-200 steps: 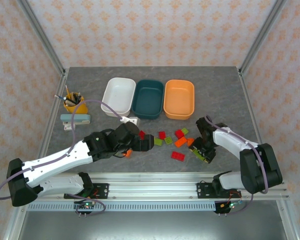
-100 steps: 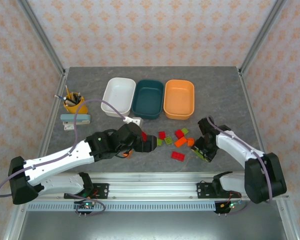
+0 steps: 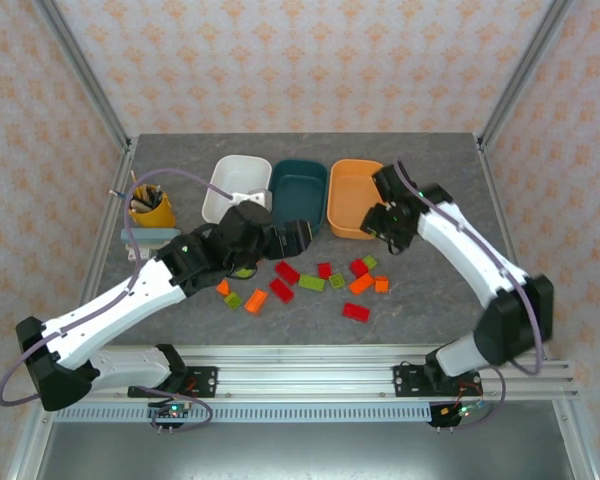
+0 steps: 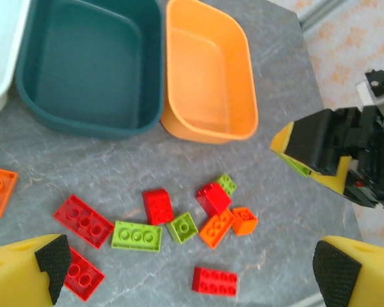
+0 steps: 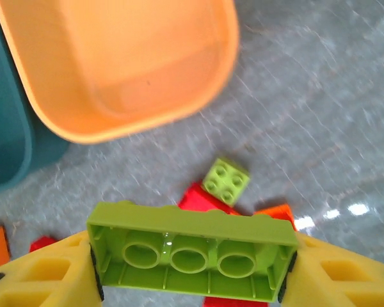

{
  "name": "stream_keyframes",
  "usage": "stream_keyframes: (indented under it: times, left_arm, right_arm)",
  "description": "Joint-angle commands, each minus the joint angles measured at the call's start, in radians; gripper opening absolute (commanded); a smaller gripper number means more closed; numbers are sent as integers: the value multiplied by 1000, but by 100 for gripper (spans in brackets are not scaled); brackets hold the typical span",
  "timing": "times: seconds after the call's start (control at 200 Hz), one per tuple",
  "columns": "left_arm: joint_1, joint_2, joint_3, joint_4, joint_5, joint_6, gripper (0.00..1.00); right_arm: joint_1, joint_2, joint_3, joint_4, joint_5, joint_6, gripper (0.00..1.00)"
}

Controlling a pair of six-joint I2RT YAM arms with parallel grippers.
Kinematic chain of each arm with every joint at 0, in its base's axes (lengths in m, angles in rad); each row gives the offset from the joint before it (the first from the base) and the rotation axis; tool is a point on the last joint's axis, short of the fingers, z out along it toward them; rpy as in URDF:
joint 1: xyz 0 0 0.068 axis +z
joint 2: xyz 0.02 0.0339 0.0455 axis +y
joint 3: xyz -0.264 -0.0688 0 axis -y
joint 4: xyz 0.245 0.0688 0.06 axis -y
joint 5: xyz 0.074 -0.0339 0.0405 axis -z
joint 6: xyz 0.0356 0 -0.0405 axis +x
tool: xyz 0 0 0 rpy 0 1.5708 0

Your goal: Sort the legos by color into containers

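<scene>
– What's the right gripper (image 3: 387,222) up to?

– It's clamped on a lime green brick (image 5: 191,256), an oblong one. The yellow fingers press on its two short ends, and its hollow underside is turned up toward the wrist.

– Whereabouts?

– Lifted off the tabletop (image 3: 430,150), right at the near right corner of the orange tub (image 3: 348,190). Underneath it, a small lime square (image 5: 225,180) lies flat, studs up, just beside a red piece.

– And the left gripper (image 3: 292,238)?

– Spread wide, gripping nothing. It hangs just in front of the teal tub (image 3: 300,185), over the far side of the scatter.

– How do the tubs stand?

– In a row at the far side: the white tub (image 3: 230,172) on the left, the teal tub in the middle, the orange tub on the right, side by side and very close.

– The rest of the pieces?

– The loose bricks (image 4: 136,235) lie on the tabletop in front of the tubs, between the two arms, with red, orange and lime mixed together. Two orange ones sit touching, next to a red block. One red oblong (image 4: 214,281) lies a little apart, nearest the arm bases. A few orange and lime ones sit further left, close under the left arm.

– Anything else on there?

– A yellow cup (image 3: 150,207) with pens, left of the white tub.
</scene>
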Motion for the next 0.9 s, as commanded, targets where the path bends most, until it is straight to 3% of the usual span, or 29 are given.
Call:
stream_keyframes:
  times: [0.0, 0.28, 0.46, 0.646, 0.896]
  left_arm:
    - [61, 22, 46, -51, 33, -11, 100]
    - [181, 41, 60, -47, 70, -31, 100]
    - [191, 40, 61, -54, 69, -28, 100]
    - [191, 34, 70, -61, 74, -24, 100]
    - [192, 6, 69, -158, 32, -53, 100]
  right_arm:
    - [-19, 182, 152, -7, 32, -59, 58]
    - [-78, 614, 566, -75, -7, -81, 58]
    - [-86, 773, 742, -135, -19, -70, 68]
    - [-83, 765, 797, -147, -20, -78, 80]
    - [-48, 581, 770, -156, 32, -109, 81]
